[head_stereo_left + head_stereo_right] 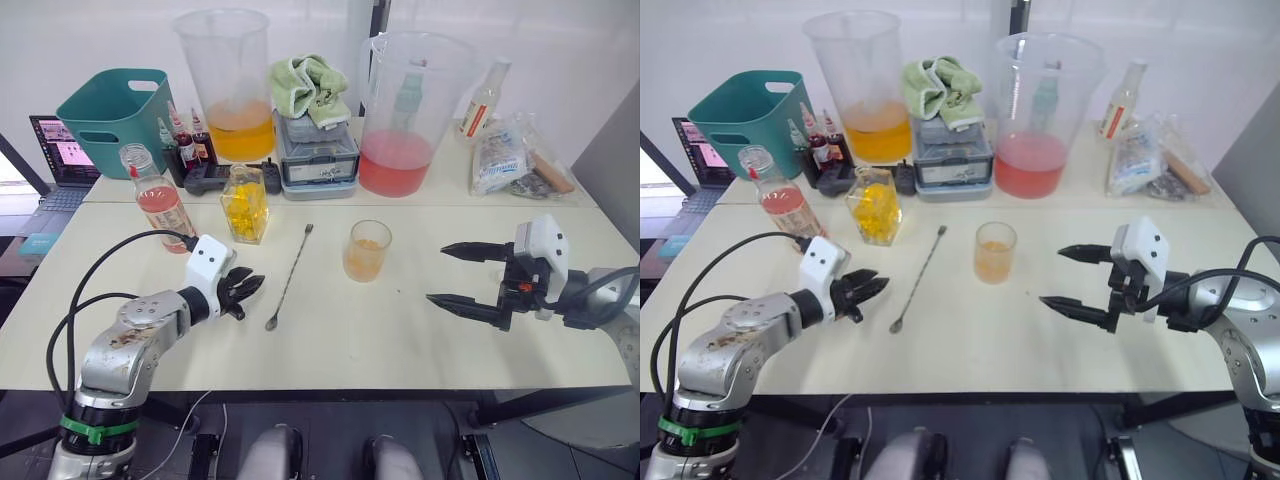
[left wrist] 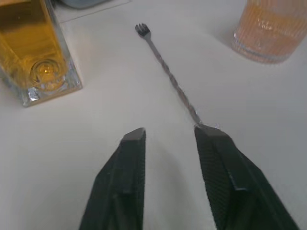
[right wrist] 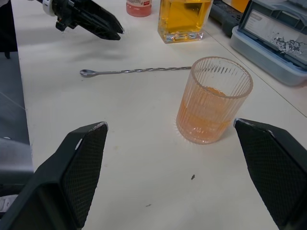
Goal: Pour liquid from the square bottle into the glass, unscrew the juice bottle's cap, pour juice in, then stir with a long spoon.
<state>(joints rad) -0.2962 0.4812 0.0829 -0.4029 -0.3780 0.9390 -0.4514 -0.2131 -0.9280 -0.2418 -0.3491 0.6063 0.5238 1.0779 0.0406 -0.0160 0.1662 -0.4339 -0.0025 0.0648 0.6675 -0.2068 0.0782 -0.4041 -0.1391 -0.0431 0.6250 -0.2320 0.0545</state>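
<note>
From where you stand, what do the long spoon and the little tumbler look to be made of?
The long spoon looks like polished metal: silvery, shiny, with a twisted stem. The glass seems clear ribbed glass, though clear plastic can't be ruled out; orange liquid shows through its fluted wall.

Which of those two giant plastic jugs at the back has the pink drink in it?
The jug behind the right arm, beside the grey box. Its liquid is pink-red; the jug behind the left arm, near the teal bin, holds orange.
</note>
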